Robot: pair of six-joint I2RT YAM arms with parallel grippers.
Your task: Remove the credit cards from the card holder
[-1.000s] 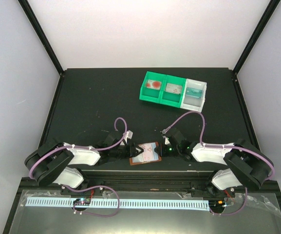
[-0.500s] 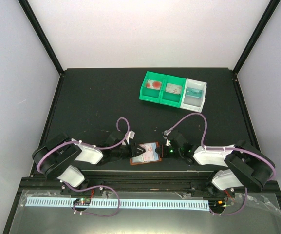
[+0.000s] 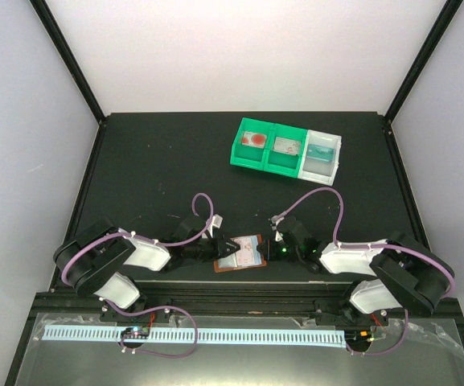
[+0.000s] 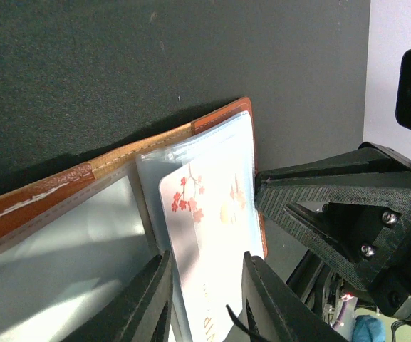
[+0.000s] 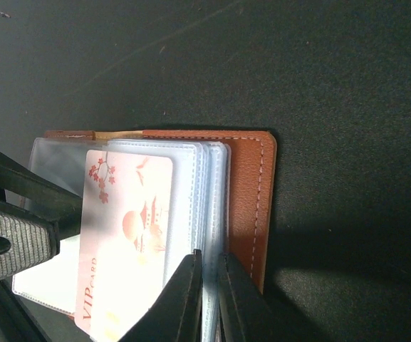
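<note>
A: Where the two arms meet near the front edge of the table [image 3: 151,169], what does the left gripper [image 3: 217,248] show?

B: It comes in low from the left, over the open card holder [image 5: 246,185]. Its fingers [image 4: 147,303] stand apart, and a pinkish-white credit card [image 5: 123,235] and a clear sleeve show between them. I cannot tell whether they actually pinch anything.

A: And the holder itself?

B: It lies flat and spread open on the dark table, between the two grippers. The brown leather is underneath and the clear sleeves are on top. The card, printed with red blossoms, lies against those sleeves.

A: What about the right gripper [image 5: 211,271]?

B: It reaches in from the right. Its jaws are nearly together, clamped on the edges of the stacked sleeves on the holder's right half, just beside the card.

A: Is there anything farther right?

B: A row of three bins [image 3: 265,166], two green and one white, sits toward the back of the table, well apart from the holder.
</note>
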